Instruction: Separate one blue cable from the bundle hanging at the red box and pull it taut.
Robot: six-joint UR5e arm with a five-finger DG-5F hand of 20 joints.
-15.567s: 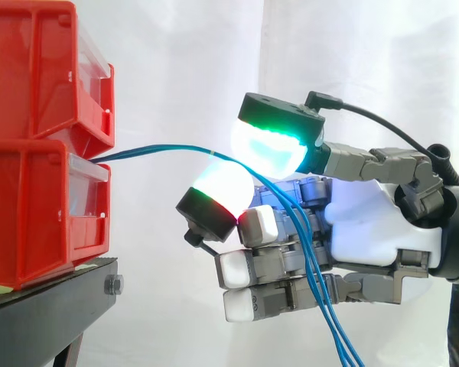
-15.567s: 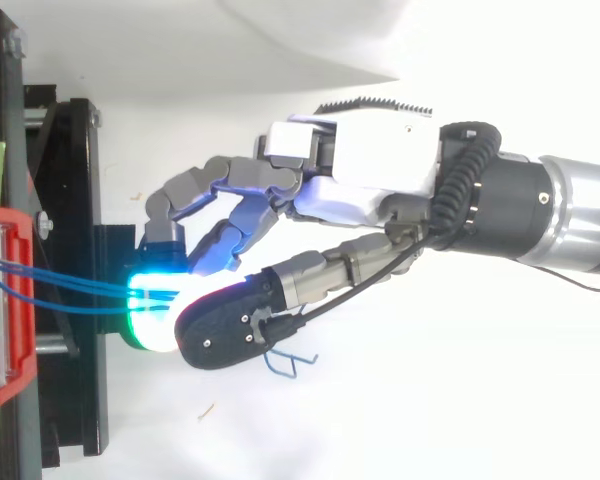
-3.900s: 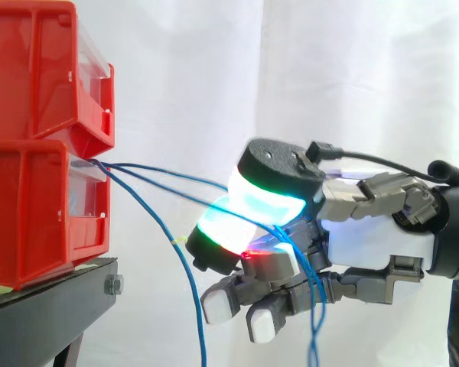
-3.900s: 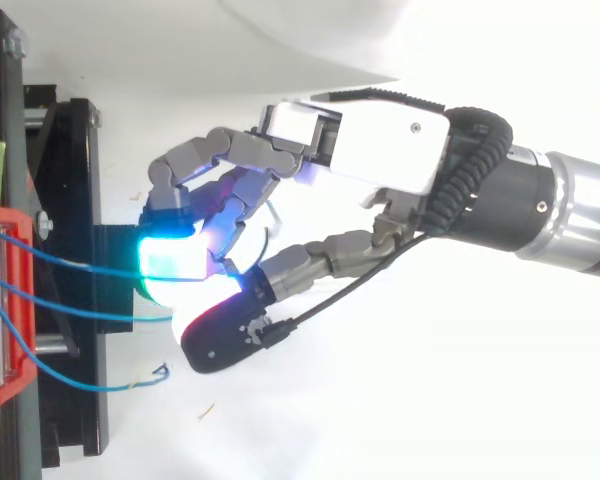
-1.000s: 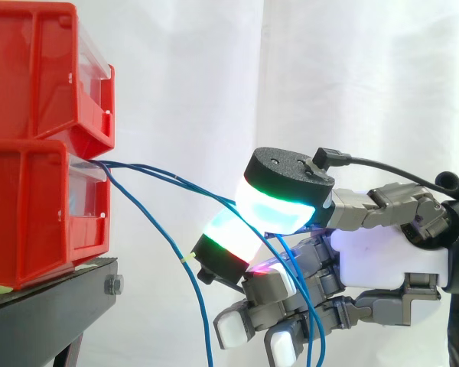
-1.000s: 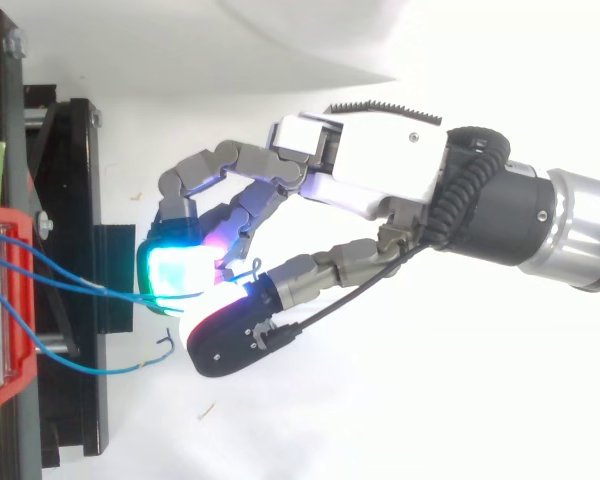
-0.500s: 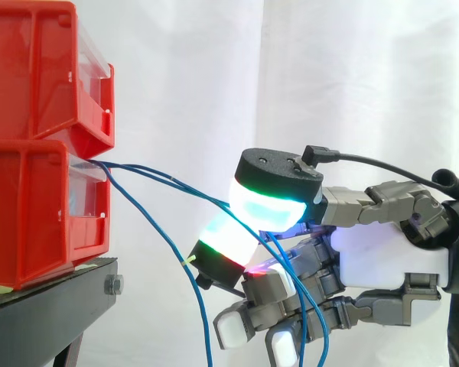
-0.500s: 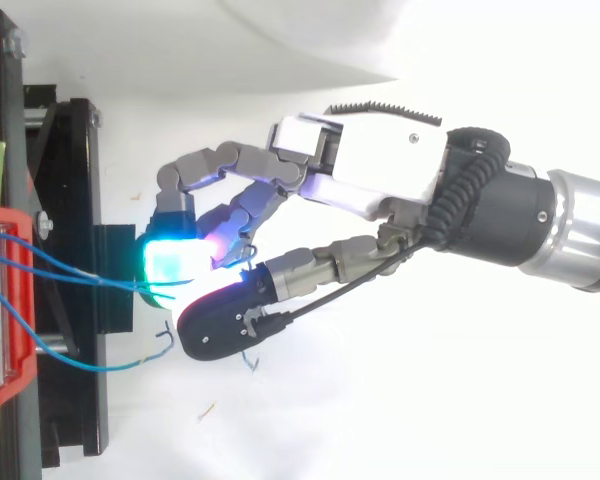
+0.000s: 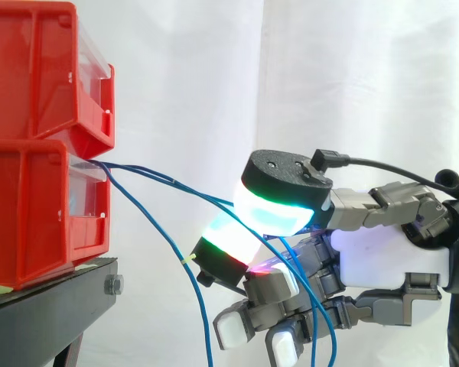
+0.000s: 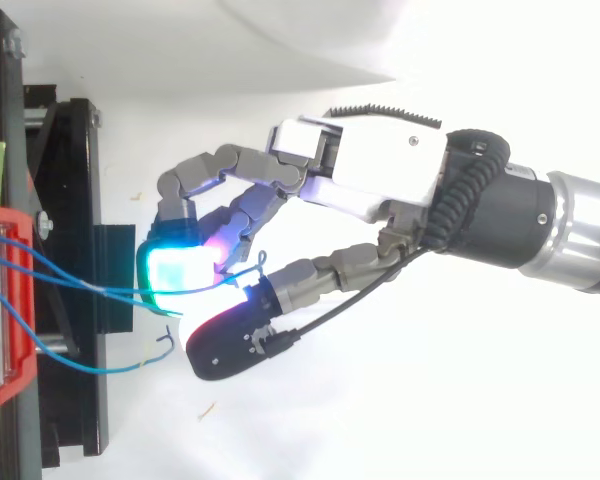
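At the left of the side view, two red bins are stacked, an upper bin (image 9: 38,69) on a lower bin (image 9: 38,206), both on one black stand (image 9: 53,302) before a white curtain (image 9: 183,76).

Item count:
- Three blue cables (image 9: 172,180) leave the front of the bins at the gap between upper and lower bin.
- Two of them run rightward and slightly downward to the hand (image 9: 382,256).
- One loose cable (image 10: 100,369) drops away from the others and hangs between the stand and the hand; its free end lies near the hand but apart from it (top view).

Hand state: the thumb pad (image 9: 279,210), glowing green and cyan, and one finger pad (image 9: 228,238) are closed together, with the two cables passing between them. The remaining fingers are curled below, their white pads facing left. Past the pinch, blue cable trails down in front of the curled fingers and out of the lower edge.

Obstruction: the thumb pad covers the exact contact line in the side view. Neither held cable is straight; both sag in a shallow curve.
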